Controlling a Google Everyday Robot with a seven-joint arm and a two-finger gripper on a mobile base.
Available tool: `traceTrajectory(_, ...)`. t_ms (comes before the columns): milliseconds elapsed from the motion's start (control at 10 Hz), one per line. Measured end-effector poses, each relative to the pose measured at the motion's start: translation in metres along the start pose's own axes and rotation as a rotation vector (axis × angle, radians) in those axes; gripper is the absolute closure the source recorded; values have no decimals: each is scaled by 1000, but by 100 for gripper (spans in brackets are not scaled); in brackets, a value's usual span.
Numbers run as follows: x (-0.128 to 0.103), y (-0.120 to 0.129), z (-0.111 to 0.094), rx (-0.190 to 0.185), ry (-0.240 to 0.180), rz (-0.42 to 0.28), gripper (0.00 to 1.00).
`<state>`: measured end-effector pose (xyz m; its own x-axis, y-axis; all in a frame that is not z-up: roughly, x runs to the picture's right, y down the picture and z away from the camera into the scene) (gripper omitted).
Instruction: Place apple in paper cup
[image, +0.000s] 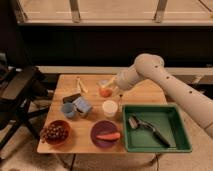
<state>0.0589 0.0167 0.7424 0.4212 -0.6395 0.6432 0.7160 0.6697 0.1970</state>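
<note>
The apple (104, 92) is a small orange-red fruit held at the tip of my gripper (105, 88), which reaches in from the right above the wooden table (145, 92). The gripper is shut on the apple and holds it in the air. The paper cup (110, 108) stands upright on the table just below and slightly right of the apple, its round cream-white mouth showing.
A blue-grey mug (69, 110) and a blue block (82, 105) stand left of the cup. A red bowl of dark grapes (55, 132) sits front left. A purple plate (102, 141) holds a carrot (108, 136). A green tray (176, 135) with utensils is at right. A banana (81, 84) lies at back.
</note>
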Motion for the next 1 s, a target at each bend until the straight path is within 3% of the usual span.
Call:
traceTrajectory(400,-11,32,0,-66,21,96,97)
traceTrajectory(600,-10,39,0,-67,27,118,81)
traceTrajectory(1000,-5,45,13,-51,4,149,38)
